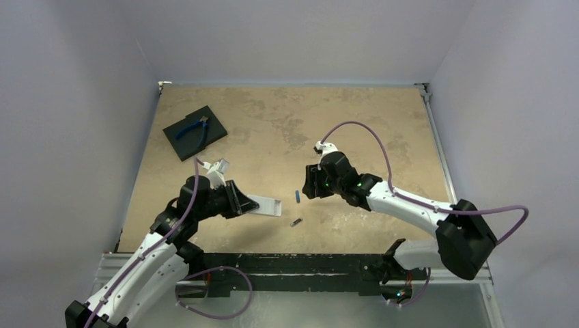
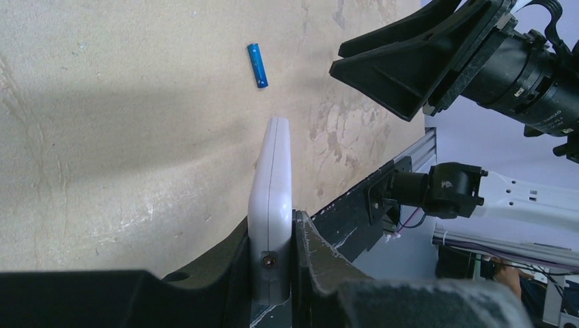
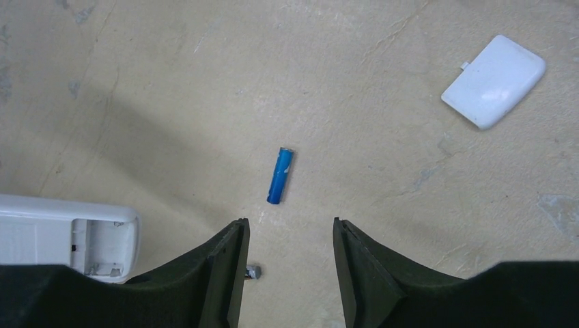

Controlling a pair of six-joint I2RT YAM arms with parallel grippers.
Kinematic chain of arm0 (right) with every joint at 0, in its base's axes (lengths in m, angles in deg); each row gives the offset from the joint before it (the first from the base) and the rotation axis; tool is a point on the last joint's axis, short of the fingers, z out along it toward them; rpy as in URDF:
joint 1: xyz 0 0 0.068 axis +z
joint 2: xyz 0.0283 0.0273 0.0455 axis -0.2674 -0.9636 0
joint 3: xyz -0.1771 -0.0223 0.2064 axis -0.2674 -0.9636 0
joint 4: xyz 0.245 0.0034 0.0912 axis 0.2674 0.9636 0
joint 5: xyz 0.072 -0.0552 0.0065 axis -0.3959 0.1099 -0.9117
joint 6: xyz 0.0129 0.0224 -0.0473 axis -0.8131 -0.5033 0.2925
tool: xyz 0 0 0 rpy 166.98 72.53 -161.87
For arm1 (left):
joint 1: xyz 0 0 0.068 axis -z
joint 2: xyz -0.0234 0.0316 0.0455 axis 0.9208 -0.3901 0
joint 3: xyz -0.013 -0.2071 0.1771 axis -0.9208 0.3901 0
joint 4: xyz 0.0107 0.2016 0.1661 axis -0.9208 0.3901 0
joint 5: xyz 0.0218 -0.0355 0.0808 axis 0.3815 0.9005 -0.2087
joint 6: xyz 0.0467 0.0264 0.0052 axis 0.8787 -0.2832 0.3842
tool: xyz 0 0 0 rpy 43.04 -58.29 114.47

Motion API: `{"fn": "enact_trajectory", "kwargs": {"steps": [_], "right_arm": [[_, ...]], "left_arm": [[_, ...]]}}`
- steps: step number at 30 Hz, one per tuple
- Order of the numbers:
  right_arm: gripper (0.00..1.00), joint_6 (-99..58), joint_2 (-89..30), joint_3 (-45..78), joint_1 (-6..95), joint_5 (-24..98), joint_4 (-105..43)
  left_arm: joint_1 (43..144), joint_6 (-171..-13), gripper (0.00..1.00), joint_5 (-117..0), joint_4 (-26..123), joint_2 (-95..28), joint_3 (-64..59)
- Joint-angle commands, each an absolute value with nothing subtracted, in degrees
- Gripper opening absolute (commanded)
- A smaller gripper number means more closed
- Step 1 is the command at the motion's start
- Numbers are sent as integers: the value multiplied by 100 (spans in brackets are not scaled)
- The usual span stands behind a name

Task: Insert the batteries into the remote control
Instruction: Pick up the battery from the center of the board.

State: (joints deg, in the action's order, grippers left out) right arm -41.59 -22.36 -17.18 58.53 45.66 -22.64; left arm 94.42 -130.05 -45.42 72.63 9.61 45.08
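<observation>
My left gripper [image 1: 246, 201] is shut on the white remote control [image 1: 265, 206] and holds it by one end, edge-on in the left wrist view [image 2: 271, 171]. The right wrist view shows its open, empty battery compartment [image 3: 95, 246]. The blue battery [image 1: 298, 196] lies on the table just past the remote's free end, as also shown in the left wrist view [image 2: 257, 65]. My right gripper [image 3: 290, 229] is open and empty, hovering right above the blue battery [image 3: 280, 175]. The dark battery [image 1: 296, 222] lies nearer the bases, its end [image 3: 254, 272] peeping out behind my right gripper's left finger.
A white battery cover [image 3: 493, 80] lies on the table beyond my right gripper. A black square pad [image 1: 213, 130] with blue-handled pliers [image 1: 193, 127] sits at the far left. A black rail [image 1: 287, 263] runs along the near table edge.
</observation>
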Motion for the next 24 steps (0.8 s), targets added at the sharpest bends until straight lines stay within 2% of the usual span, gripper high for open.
{"fn": "enact_trajectory", "kwargs": {"steps": [1,12,24], "right_arm": [[56,-4318,-2471,-1344,6112,5169,-2319],[56,-4453,-3297,-1046,6491,5447,-2476],[50,-4480,-3988,-676,6704,5587,-2435]], "left_arm": [[9402,-12877,0,-4625,7178,1004,4436],[9402,-12899,0,-4700,7166,977,4467],[9404,-12917,0,-4718,7144,997,4511]]}}
